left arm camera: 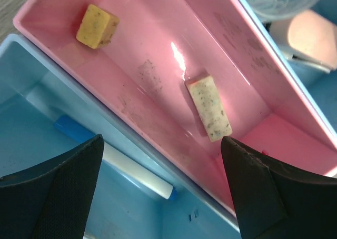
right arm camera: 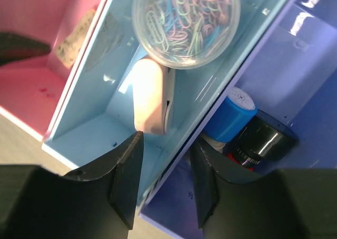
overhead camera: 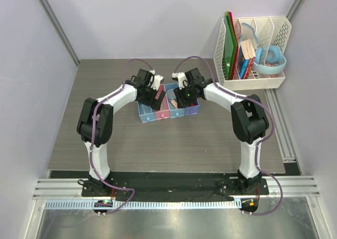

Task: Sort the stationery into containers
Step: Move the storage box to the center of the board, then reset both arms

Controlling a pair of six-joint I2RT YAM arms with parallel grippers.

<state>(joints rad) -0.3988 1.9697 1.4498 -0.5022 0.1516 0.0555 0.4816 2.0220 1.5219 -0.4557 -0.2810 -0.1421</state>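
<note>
Above: your arms meet over the row of bins (overhead camera: pixel 149 117). Left wrist: your left gripper (left arm camera: pixel 160 144) hangs wide open over a beige eraser (left arm camera: pixel 209 108) in the pink bin (left arm camera: pixel 158 28). Right wrist: your right gripper (right arm camera: pixel 166 144), jaws slightly parted and empty, hovers over the light-blue bin (right arm camera: pixel 84 139), beside the violet bin (right arm camera: pixel 316 65) holding a blue-capped cylinder (right arm camera: pixel 230 115).

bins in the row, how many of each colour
light blue bins: 2
pink bin: 1
violet-blue bin: 1
total: 4
</note>
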